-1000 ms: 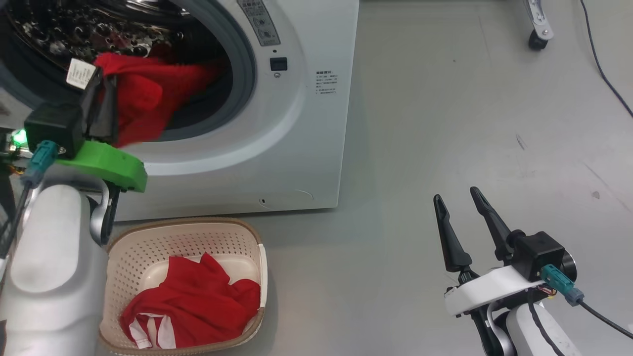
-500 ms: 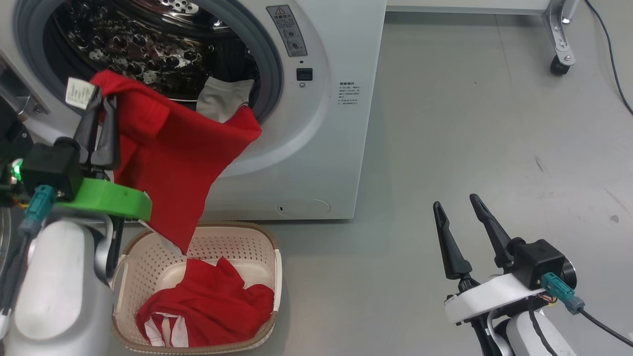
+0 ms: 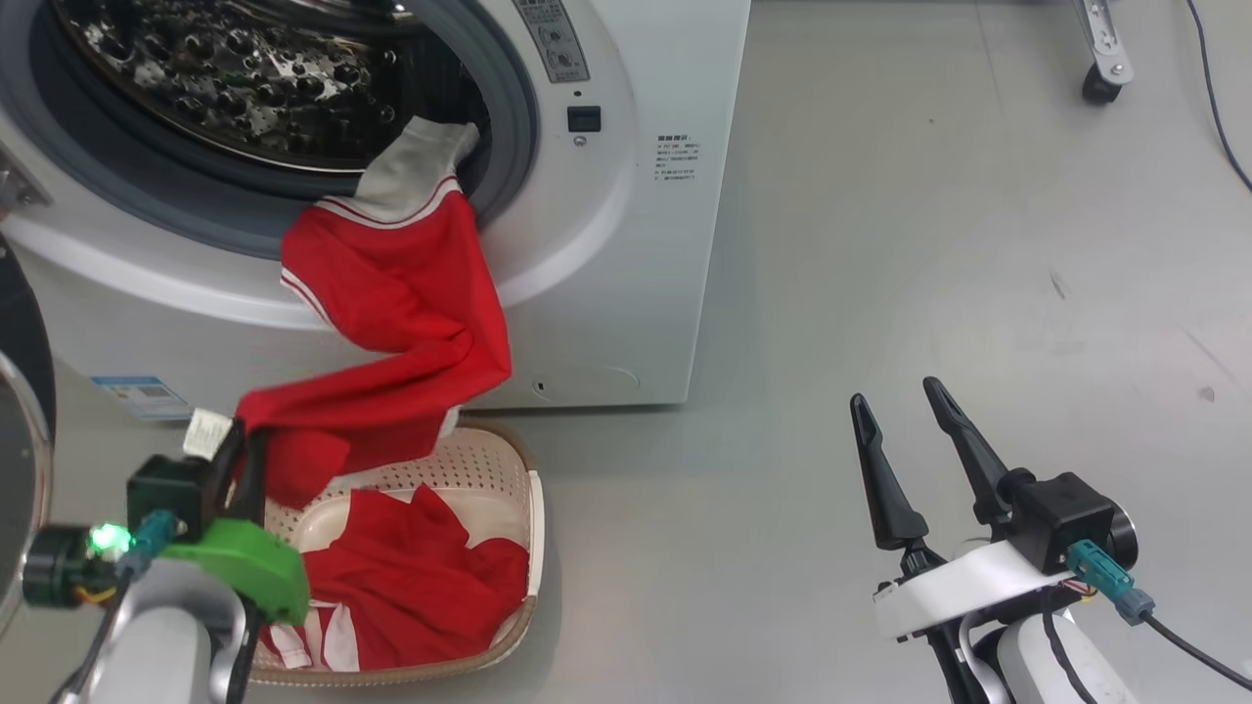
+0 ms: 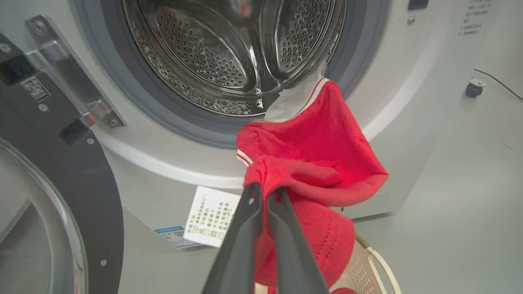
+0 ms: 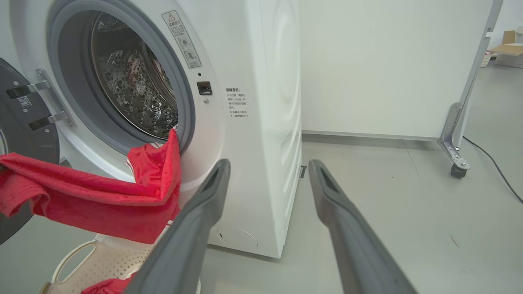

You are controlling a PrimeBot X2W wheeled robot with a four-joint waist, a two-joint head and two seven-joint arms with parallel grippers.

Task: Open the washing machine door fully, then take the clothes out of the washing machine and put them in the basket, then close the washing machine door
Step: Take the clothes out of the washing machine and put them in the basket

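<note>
Already the basket (image 3: 469, 464) holds one red garment (image 3: 421, 577); the left gripper (image 3: 240, 448) clenches a second garment (image 3: 411, 284) trailing from the washing machine drum (image 3: 245, 88). The right gripper (image 3: 895, 396) gapes over grey floor (image 3: 929, 196).

clothes (image 3: 406, 293) overhang basket (image 3: 469, 467), drum (image 3: 245, 88) seemingly free

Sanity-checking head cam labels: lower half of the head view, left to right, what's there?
washing machine door → left gripper, jaws shut on the clothes → basket → right gripper, jaws open.
</note>
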